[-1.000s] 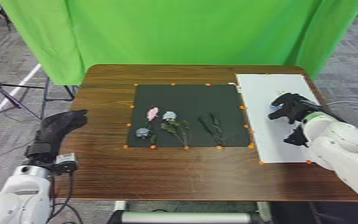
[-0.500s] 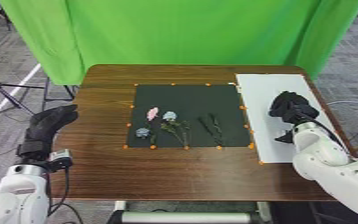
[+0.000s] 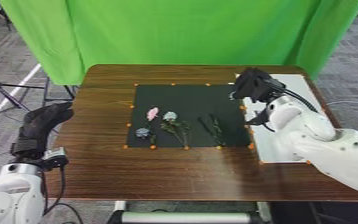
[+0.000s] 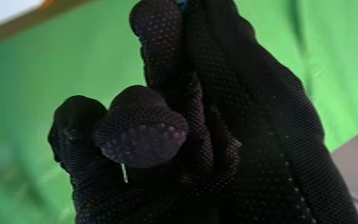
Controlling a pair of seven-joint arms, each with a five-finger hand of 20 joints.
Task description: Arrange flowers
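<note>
Head view: right hand [image 3: 259, 86] curled round bluish bloom [image 3: 233, 95], mat's far right edge. Left hand [image 3: 44, 120] relaxed, left table edge. Pink flower [image 3: 152, 113] on dark mat [image 3: 189, 97], near left.

- The head view is brightly and fairly evenly lit.
- Light is strongly reflected by the white sheet [image 3: 286, 81], while little is returned by the dark mat [image 3: 180, 98].
- A soft sheen is cast on the table's [image 3: 193, 170] front part.
- The green curtain [image 3: 193, 35] is shaded along its folds.
- In the right wrist view, the right hand [image 3: 258, 86] is deeply shadowed against brighter surroundings.
</note>
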